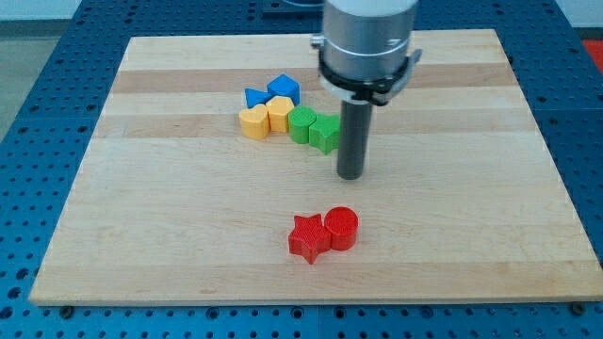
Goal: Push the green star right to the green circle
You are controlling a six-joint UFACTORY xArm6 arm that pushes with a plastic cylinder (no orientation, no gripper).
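Observation:
Two green blocks touch each other above the board's middle: a rounded one (301, 123) on the left and a more angular one (326, 133) on the right. I cannot tell for sure which is the star and which the circle. My tip (350, 175) rests on the board just right of and slightly below the right green block, with the rod standing close beside it. I cannot tell whether they touch.
Two yellow blocks (253, 121) (279, 113) sit against the left of the green pair, with two blue blocks (256, 97) (284, 89) above them. A red star (308, 237) touches a red circle (342, 228) near the view's bottom. The wooden board (141, 235) lies on blue pegboard.

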